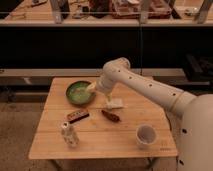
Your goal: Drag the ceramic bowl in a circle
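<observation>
Gripper (92, 88) hovers near the ceramic bowl (76, 93), well above the wooden table (100, 145). Jaws are apart.

Lighting is warm and dim overall. The wooden table (55, 145) at lower centre is the brightest zone and appears lit from above. The band behind it, across the upper middle, is near black. The white arm (145, 90) carries a soft sheen. The gripper (91, 88), hovering near the ceramic bowl (77, 93) left of centre, reads pale yellow. The floor beneath the table lies in shadow.
</observation>
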`<state>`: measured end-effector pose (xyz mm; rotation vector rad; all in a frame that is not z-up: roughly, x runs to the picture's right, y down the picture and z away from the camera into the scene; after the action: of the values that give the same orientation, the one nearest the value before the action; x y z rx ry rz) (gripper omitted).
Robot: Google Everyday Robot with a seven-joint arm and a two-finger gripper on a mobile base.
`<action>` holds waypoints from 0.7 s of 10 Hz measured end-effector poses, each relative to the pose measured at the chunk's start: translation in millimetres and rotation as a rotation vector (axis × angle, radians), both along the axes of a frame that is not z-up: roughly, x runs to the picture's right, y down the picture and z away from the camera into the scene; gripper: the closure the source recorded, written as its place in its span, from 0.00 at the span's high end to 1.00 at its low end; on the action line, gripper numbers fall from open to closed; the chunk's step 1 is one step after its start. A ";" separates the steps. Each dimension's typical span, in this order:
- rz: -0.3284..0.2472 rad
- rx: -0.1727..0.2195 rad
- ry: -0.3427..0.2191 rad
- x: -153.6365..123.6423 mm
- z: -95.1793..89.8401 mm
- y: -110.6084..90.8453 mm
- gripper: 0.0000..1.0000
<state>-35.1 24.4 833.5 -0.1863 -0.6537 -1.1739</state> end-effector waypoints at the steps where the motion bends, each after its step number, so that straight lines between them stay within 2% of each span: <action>1: -0.012 0.003 0.001 -3.0 10.0 -4.4 0.80; 4: -0.034 0.003 -0.006 -18.0 42.6 -20.3 0.80; 7: -0.063 -0.052 0.006 -29.9 80.4 -18.0 0.80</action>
<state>-65.1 6.5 913.9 -0.2552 -0.6775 -1.2168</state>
